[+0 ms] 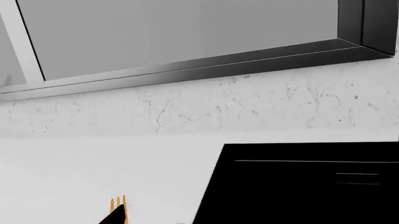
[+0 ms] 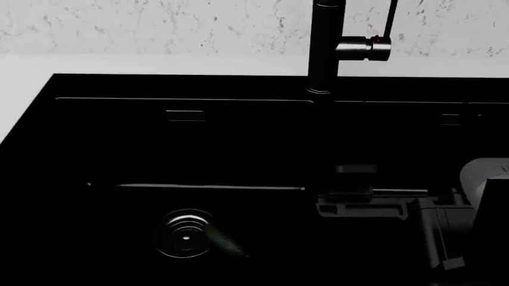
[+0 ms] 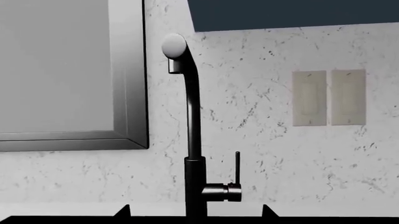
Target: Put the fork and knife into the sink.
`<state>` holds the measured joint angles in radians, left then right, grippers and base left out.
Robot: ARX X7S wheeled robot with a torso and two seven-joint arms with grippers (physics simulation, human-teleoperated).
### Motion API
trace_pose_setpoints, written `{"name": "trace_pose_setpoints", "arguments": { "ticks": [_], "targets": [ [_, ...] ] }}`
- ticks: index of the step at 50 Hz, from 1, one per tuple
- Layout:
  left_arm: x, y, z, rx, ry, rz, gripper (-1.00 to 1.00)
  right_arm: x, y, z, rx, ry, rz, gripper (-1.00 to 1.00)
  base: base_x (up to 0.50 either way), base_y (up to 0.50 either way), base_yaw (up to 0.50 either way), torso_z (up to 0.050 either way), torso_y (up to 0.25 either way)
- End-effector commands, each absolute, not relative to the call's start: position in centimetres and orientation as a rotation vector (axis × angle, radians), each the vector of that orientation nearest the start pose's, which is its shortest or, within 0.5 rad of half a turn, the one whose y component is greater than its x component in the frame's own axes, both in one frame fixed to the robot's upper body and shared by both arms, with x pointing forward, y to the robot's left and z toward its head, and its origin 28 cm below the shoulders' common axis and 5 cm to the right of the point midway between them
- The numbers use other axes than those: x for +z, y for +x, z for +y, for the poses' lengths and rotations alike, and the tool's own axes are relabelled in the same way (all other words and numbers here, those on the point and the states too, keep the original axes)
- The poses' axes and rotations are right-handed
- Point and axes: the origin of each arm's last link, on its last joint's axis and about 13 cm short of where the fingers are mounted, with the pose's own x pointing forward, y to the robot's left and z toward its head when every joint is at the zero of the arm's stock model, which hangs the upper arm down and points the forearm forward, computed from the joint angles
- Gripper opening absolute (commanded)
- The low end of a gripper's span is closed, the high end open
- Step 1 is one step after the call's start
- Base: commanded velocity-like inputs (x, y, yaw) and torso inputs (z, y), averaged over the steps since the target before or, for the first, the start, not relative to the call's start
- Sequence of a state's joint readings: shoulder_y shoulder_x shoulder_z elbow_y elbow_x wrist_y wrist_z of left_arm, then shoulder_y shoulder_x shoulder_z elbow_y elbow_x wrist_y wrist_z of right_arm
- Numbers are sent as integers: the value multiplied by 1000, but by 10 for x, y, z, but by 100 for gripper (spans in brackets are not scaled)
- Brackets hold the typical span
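Orange fork (image 1: 119, 204) showed only its thin tines at the lower edge of the left wrist view, on white counter (image 1: 74, 172) beside the sink (image 1: 299, 186); a dark tip covered the rest. Glossy black basin filled the head view, ribbed drain (image 2: 185, 233) lower left, faucet (image 2: 325, 47) upper centre. Knife was not made out. Right arm (image 2: 445, 226) sat lower right; neither gripper's jaw state could be told.

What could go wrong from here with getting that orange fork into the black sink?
Only the tines of the fork show, at the edge of the left wrist view. They are seen against the white counter, beside the sink rather than above it, so if released here the fork would probably miss. The faucet stands straight ahead of the open right pincer, so a forward move might hit it.
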<state>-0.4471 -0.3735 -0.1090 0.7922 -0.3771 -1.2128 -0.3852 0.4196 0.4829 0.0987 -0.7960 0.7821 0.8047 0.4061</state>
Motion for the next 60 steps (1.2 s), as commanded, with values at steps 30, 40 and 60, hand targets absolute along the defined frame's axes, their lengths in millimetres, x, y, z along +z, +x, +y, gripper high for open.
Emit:
{"name": "trace_pose_setpoints", "arguments": {
  "ticks": [30,40,60],
  "targets": [
    [248,178,306,410,96,98,100,202,217,-139,77,74,-292,100,0,0,0,0,0],
    [257,193,313,411,16,133,100,197,218,-140,79,89,-283,100,0,0,0,0,0],
    [259,219,326,440,-45,171,100,196,220,-140,85,97,-283,100,0,0,0,0,0]
  ]
}}
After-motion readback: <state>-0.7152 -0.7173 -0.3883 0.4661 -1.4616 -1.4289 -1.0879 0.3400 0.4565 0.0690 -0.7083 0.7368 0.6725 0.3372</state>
